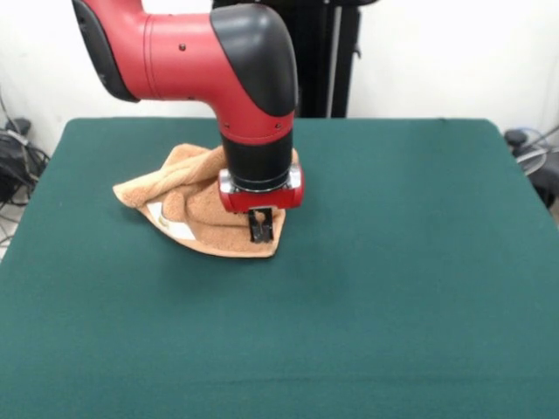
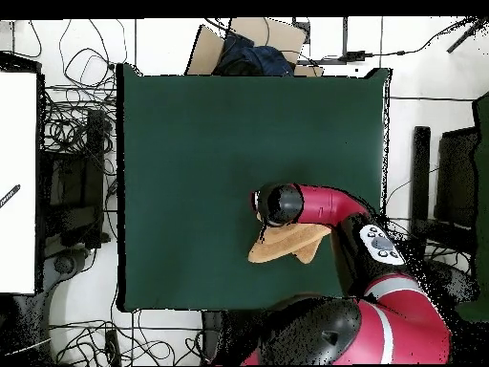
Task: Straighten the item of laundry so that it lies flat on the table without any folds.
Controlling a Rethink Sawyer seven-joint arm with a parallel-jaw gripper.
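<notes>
My end effector [image 1: 261,226], its grip impossible to judge, sits on the crumpled towel [image 1: 188,196] on the green surface [image 1: 393,262]; I should drag one corner outward, low and slow.

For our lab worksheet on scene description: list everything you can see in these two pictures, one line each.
towel: one, orange-tan, crumpled and folded on the table, partly under the arm
label: one, white, at the towel's near edge in the front view
table: one, dark green top
cables: many, dark, on the floor beside the table in the overhead view
arm: one, red and black, over the towel
hand: one, dark, at the towel
</notes>
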